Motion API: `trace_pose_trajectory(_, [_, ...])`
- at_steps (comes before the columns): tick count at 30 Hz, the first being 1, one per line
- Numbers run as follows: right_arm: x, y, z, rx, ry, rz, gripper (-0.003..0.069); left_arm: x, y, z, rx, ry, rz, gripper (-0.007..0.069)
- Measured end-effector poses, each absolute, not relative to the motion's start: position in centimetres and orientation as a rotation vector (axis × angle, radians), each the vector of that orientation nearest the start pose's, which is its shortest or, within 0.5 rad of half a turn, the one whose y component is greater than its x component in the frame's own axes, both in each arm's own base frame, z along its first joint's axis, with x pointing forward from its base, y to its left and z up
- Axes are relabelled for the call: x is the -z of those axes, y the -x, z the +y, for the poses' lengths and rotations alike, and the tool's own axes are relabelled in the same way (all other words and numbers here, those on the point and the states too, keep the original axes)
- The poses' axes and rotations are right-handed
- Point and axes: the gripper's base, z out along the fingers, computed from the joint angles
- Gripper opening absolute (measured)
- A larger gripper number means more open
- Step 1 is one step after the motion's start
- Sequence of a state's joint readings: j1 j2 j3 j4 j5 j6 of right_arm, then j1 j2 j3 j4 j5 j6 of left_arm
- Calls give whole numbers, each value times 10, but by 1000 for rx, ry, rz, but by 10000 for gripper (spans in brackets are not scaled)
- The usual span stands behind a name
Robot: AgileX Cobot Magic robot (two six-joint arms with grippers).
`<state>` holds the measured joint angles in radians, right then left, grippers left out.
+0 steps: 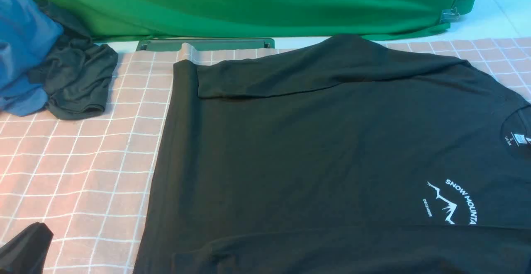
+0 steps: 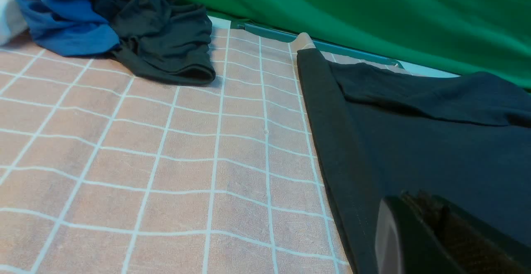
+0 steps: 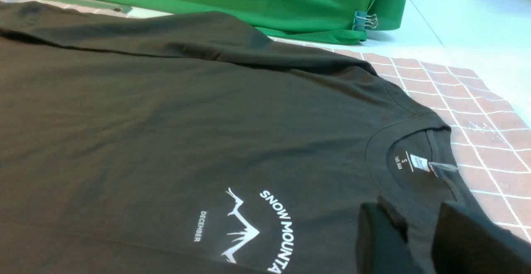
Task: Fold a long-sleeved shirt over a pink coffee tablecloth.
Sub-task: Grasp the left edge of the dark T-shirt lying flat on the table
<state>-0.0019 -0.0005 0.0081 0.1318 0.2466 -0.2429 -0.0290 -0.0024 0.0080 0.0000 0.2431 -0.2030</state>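
Observation:
The black long-sleeved shirt [image 1: 315, 141] lies spread on the pink coffee tablecloth [image 1: 83, 162], collar to the right, with its white mountain logo [image 1: 452, 203] and neck label [image 1: 517, 139] showing. The far sleeve [image 1: 311, 75] is folded across the body. My left gripper [image 1: 25, 249] shows as a dark shape at the near left over the tablecloth. In the left wrist view its fingers [image 2: 410, 197] are pressed together with nothing between them, beside the shirt's hem [image 2: 332, 149]. My right gripper [image 3: 410, 209] hovers near the collar [image 3: 415, 163], jaws apart, with only flat shirt fabric seen through the gap.
A blue garment [image 1: 20, 50] and a smaller dark grey garment [image 1: 74, 79] are piled at the far left. A green cloth [image 1: 249, 4] hangs along the back, held by a clip [image 3: 365, 19]. A green tray edge [image 1: 207, 44] sits behind the shirt. White tabletop [image 3: 464, 25] lies beyond the tablecloth.

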Motion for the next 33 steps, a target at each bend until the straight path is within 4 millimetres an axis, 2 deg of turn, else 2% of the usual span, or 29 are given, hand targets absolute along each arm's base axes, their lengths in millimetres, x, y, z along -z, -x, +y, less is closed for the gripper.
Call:
trace_pose_trajectory(22, [-188,-55,3,58,122,1732,238,-191,-56,-2,200,169,1705,14])
trace_pose_trajectory(27, [-188,-55,3,58,122,1732,238,-207,-56,-3,491,410,1488,14])
trace_pose_trajectory(32, [-188,-56,3,58,121,1731,238,-223,-54,4,632,548,1269,14])
trace_pose_trajectory(33, [-188,-56,3,58,121,1731,238,-223,-54,4,632,548,1269,14])
